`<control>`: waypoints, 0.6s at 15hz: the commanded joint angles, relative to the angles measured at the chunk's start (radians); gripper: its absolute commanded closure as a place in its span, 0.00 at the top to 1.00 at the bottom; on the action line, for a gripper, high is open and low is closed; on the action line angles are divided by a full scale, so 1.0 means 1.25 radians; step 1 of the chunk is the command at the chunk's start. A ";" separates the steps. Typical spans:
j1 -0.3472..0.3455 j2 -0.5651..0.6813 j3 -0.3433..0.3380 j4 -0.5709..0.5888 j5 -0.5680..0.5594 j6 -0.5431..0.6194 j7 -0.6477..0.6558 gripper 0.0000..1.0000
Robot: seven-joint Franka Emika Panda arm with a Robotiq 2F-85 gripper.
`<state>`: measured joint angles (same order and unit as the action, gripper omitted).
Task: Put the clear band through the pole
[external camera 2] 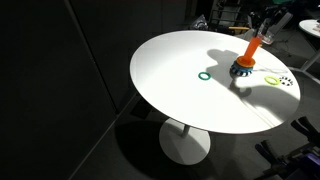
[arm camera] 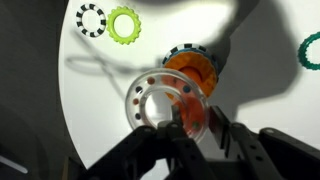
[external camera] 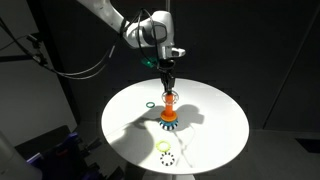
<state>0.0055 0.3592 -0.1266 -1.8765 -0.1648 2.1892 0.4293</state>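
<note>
A round white table (external camera: 215, 125) stands brightly lit in an otherwise dark room. In an exterior view its white pedestal foot (external camera 2: 186, 142) rests on a dim grey floor (external camera 2: 125, 155). A black wall (external camera 2: 60, 60) fills the 9 o'clock side. Blurred clutter (external camera 2: 225, 12) sits at 1 o'clock, beyond the rim.

An exterior view faces my arm (external camera: 118, 20) from above, across the white table (external camera: 215, 132). An exterior view stands farther off to the side, the pole (external camera 2: 251, 52) at its upper right. My wrist camera looks down on it from close.
</note>
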 commanded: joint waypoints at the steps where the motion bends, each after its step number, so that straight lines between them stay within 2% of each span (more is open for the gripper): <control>1: 0.001 0.008 0.003 0.027 0.015 -0.033 0.000 0.67; 5: 0.002 0.010 0.003 0.026 0.014 -0.032 0.001 0.98; 9: 0.001 0.010 0.004 0.027 0.016 -0.031 0.000 1.00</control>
<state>0.0061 0.3620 -0.1239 -1.8765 -0.1648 2.1876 0.4293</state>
